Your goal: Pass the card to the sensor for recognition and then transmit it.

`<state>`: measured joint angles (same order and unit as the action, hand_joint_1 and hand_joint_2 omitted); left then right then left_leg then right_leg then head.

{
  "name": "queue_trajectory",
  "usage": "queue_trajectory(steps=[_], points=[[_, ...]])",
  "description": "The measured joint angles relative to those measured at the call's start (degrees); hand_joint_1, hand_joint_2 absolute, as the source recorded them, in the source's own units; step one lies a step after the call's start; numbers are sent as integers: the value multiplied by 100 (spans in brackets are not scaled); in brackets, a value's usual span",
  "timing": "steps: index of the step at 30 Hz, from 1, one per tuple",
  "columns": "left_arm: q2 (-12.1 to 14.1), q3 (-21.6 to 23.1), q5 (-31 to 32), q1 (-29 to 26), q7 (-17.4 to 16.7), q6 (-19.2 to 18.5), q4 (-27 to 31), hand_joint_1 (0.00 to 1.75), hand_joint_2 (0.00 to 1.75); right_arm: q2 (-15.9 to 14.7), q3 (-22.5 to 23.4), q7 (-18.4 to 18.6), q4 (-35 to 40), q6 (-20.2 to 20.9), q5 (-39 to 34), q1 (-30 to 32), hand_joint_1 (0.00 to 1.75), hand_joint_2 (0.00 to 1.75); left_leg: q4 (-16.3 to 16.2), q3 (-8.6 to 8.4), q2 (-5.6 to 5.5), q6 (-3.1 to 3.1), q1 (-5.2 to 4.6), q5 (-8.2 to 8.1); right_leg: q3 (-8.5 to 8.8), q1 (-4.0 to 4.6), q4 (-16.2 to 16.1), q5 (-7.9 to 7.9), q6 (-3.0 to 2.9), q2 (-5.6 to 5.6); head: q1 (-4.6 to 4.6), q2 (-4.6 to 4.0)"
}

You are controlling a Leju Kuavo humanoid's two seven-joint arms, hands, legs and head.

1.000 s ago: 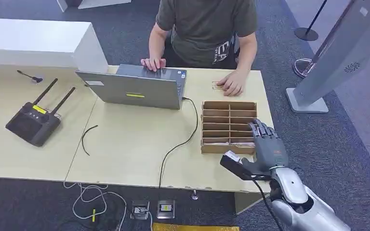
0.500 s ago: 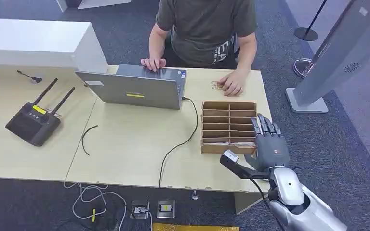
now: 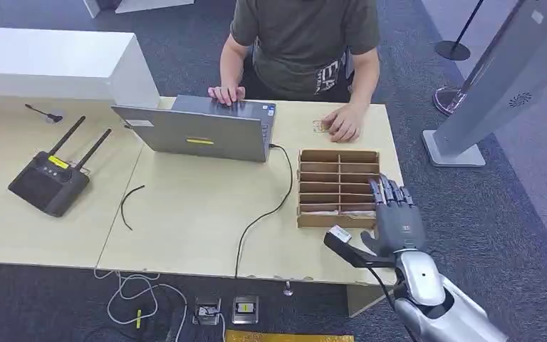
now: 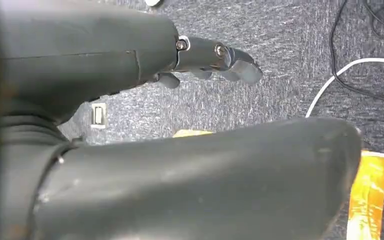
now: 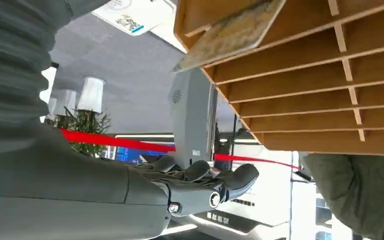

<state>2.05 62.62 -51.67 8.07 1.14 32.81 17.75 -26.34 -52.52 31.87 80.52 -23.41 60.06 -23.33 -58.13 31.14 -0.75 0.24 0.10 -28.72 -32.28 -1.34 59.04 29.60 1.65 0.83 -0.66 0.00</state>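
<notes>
A brown divided tray (image 3: 338,187) sits on the pale wood surface (image 3: 185,214) with a grey laptop (image 3: 198,132), a black router (image 3: 48,182) and the dark grey right hand (image 3: 397,217).

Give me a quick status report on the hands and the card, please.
Right robot hand open at the rack's right edge, holding nothing. Left robot hand hanging over the floor. Card leaning in the rack. Nothing blocking.

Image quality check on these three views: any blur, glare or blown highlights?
Head view: even light, sharp, white box near clipping. Left wrist view: left hand close and soft, carpet sharper. Right wrist view: bright windows blown out behind right hand; wooden tray well exposed.
</notes>
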Motion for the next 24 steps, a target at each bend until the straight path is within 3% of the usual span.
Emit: queue_trajectory(steps=[24], points=[[-2, -35, -11, 12, 2, -35, 0, 0, 0, 122, 59, 18, -276, -9, -149, 128, 0, 175, 0, -1, 1, 0, 0, 0, 0, 0, 0, 0, 0, -1, 0, 0]])
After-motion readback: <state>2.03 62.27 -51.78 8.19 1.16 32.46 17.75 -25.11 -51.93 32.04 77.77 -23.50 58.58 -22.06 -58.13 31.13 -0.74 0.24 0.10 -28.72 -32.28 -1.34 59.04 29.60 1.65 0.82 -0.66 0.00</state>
